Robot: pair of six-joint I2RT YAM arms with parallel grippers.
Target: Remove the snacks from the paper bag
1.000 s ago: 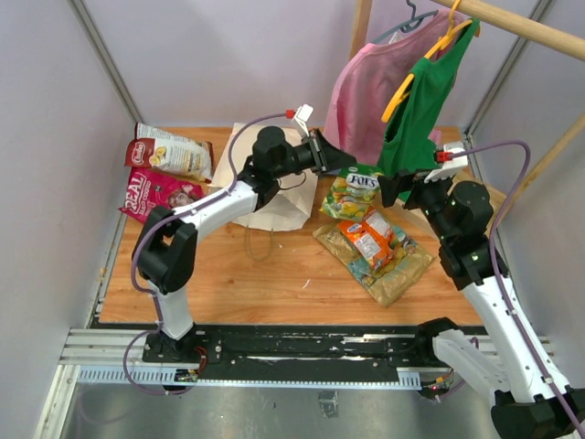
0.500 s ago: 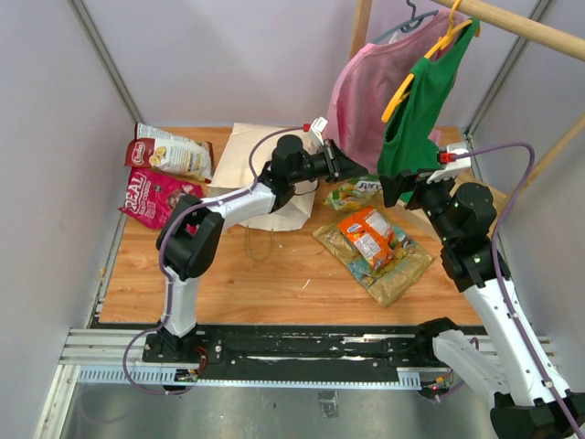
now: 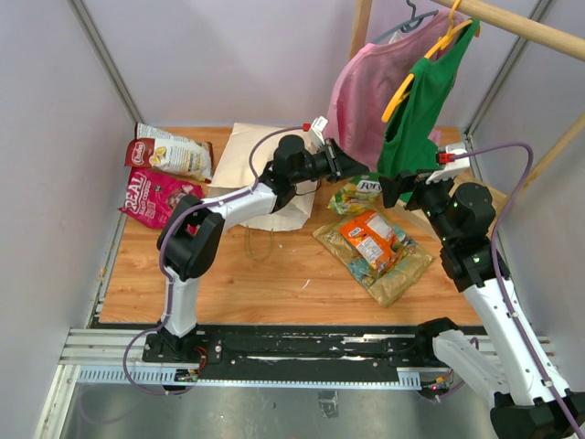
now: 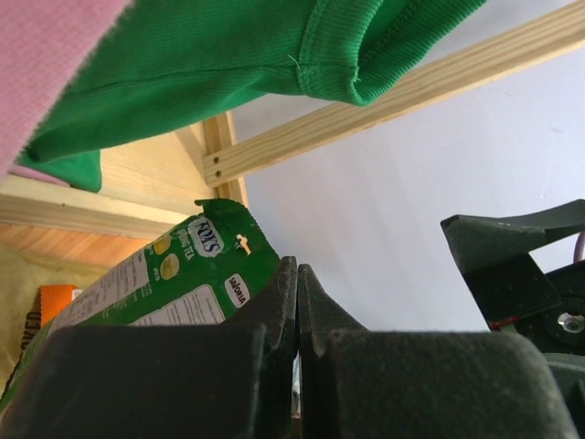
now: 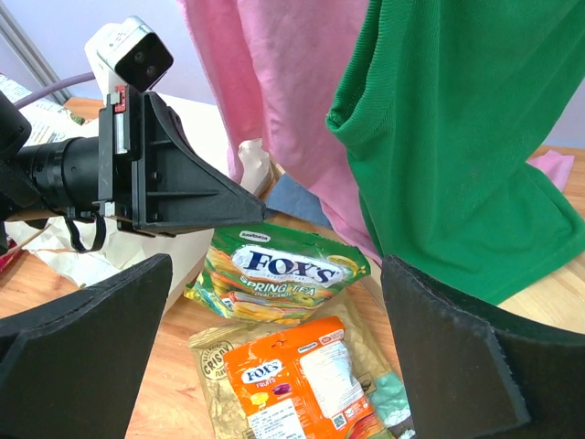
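Left end effector [image 3: 351,170] pinched shut on green snack packet [image 3: 358,195], just beside paper bag [image 3: 245,157]. Right end effector [image 3: 395,189] wide open, gripping nothing.

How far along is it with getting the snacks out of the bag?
Done: red-white packet, magenta packet, orange packet and tan packet lie on the table. In hand: left gripper pinches the green packet; right gripper is open, empty. Left: release it; whether the paper bag holds more is hidden.

White walls [image 3: 228,55], wooden tabletop [image 3: 274,274], wooden rail [image 3: 530,27]
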